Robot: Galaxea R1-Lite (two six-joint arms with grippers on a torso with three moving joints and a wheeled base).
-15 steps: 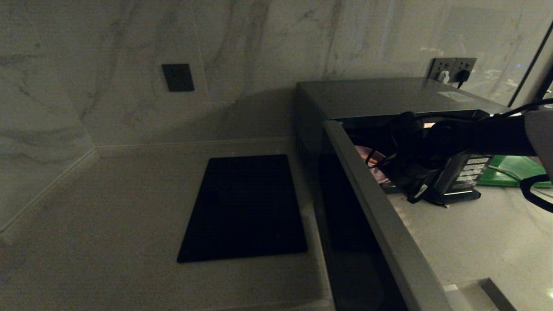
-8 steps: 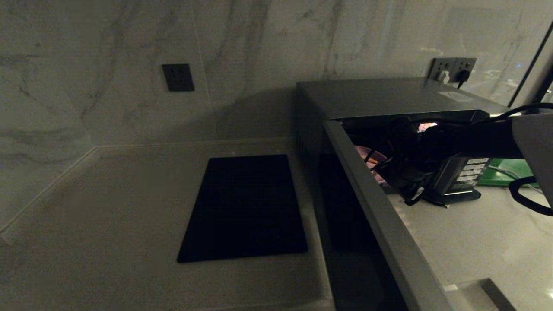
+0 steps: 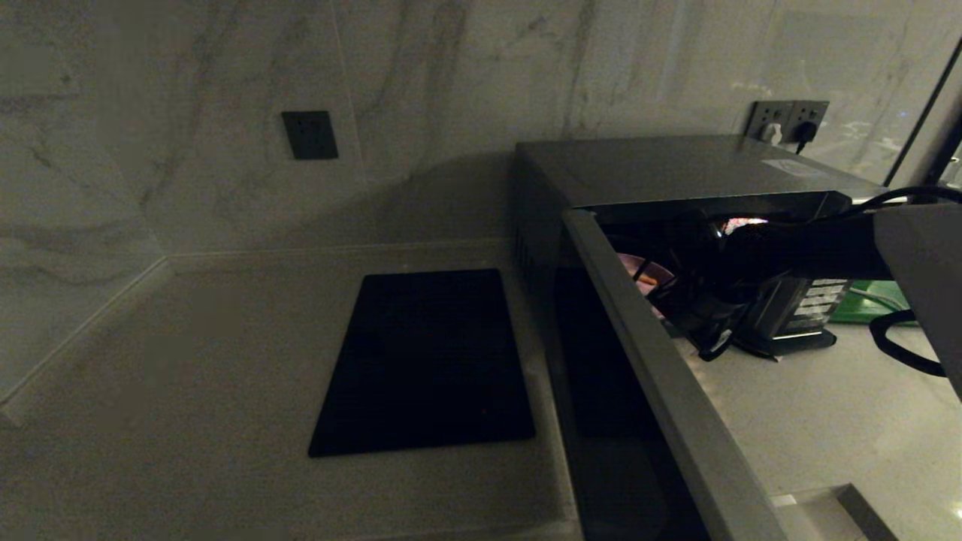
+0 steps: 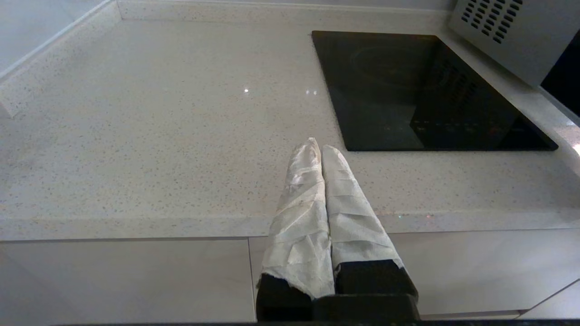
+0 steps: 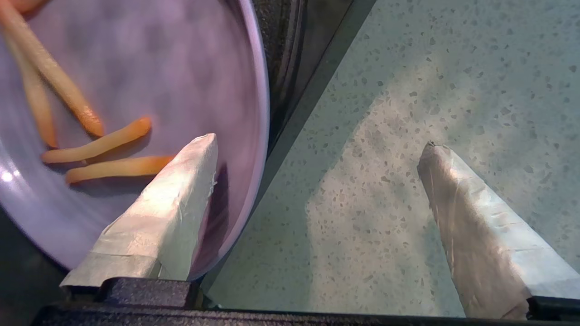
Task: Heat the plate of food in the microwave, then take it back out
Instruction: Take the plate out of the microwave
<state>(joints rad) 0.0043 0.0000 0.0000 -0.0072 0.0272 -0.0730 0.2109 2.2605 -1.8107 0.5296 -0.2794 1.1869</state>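
Note:
The microwave (image 3: 676, 169) stands at the right of the counter with its door (image 3: 661, 376) swung open toward me. The plate of food (image 3: 637, 272) (image 5: 136, 68) sits just inside the opening, lavender, with a few orange fries (image 5: 97, 145) on it. My right gripper (image 3: 710, 338) (image 5: 317, 142) reaches in at the opening and is open. One taped finger (image 5: 181, 190) hangs over the plate, the other (image 5: 457, 194) over the speckled counter, so the plate's rim lies between them, ungripped. My left gripper (image 4: 318, 146) is shut and empty above the counter's front edge.
A flat black cooktop (image 3: 428, 361) (image 4: 426, 90) lies left of the microwave. The microwave's button panel (image 3: 815, 308) shows behind my right arm, and a green board (image 3: 872, 300) lies beyond it. Wall sockets (image 3: 789, 120) with a plug sit behind the microwave.
My right arm has shifted only a little, the open gripper staying almost where it was at the plate. The plate, the door and the left arm have not moved.

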